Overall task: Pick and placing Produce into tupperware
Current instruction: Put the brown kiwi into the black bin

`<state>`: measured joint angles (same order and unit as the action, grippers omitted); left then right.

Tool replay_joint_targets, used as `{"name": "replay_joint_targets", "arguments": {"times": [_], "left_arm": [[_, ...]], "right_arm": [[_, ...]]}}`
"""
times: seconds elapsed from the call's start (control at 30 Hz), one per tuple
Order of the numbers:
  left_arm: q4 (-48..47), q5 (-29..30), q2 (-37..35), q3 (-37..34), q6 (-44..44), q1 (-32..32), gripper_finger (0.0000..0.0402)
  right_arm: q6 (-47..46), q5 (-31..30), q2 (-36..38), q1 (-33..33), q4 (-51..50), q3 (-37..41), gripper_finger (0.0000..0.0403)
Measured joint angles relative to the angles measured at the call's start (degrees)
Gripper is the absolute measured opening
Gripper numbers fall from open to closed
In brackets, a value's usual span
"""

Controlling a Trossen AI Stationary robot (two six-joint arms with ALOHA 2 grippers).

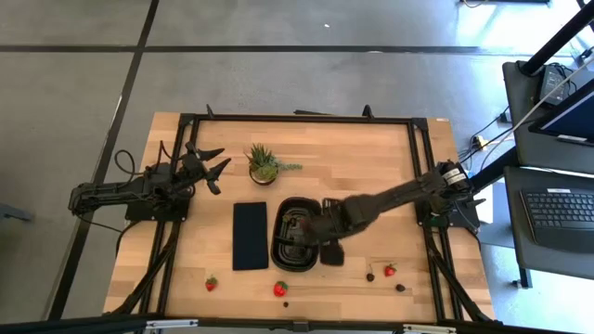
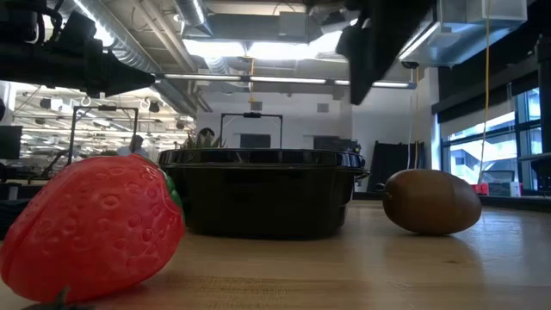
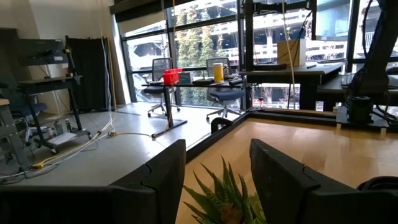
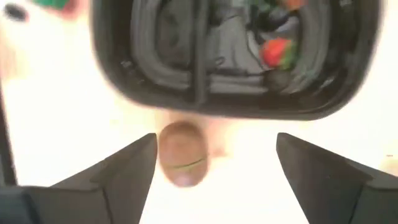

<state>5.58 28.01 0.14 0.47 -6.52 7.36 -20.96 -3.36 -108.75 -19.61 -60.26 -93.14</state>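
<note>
A: Over at the table's left, the left gripper (image 1: pixel 219 163) waits near the potted plant (image 1: pixel 264 164), fingers parted with nothing between them. It has no part in this step. Next along lies the flat dark panel (image 1: pixel 250 236), and just beside it the tupperware (image 1: pixel 281 260), with at least one strawberry (image 4: pixel 277 51) already inside.

B: And the loose fruit?

A: Near the front edge sit two more strawberries, one (image 1: pixel 212 283) left of the panel and one (image 1: pixel 280 289) just in front of the container. The kiwi (image 4: pixel 182 154) rests on the wood just outside the tupperware's wall, touching nothing.

B: So where's the right gripper (image 1: pixel 331 249)?

A: Above the kiwi, beside the container. Its fingers stand wide apart and empty, and the kiwi shows off-centre between them, closer to one finger.

B: Then the step is grabbing the kiwi?

A: I'd judge so. To do it well, centre the fingers on the fruit first, then come straight down so neither fingertip clips the container rim. Close across the narrow middle; a smooth oval could squirt out if pinched near an end. Further right, another strawberry (image 1: pixel 390 270) and small dark berries (image 1: pixel 400 288) wait.
</note>
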Motion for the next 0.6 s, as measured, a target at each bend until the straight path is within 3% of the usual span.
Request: {"name": "replay_joint_targets", "arguments": {"times": [0.37, 0.6], "left_arm": [[-0.7, 0.0, 0.0, 0.0, 0.0, 0.0, 0.0171], [-0.7, 0.0, 0.0, 0.0, 0.4, 0.0, 0.0171]], "right_arm": [[-3.6, -0.4, 0.0, -7.4, 0.2, 2.5, 0.0330], [-8.9, -8.5, 0.0, -7.3, 0.1, 2.5, 0.0330]]}}
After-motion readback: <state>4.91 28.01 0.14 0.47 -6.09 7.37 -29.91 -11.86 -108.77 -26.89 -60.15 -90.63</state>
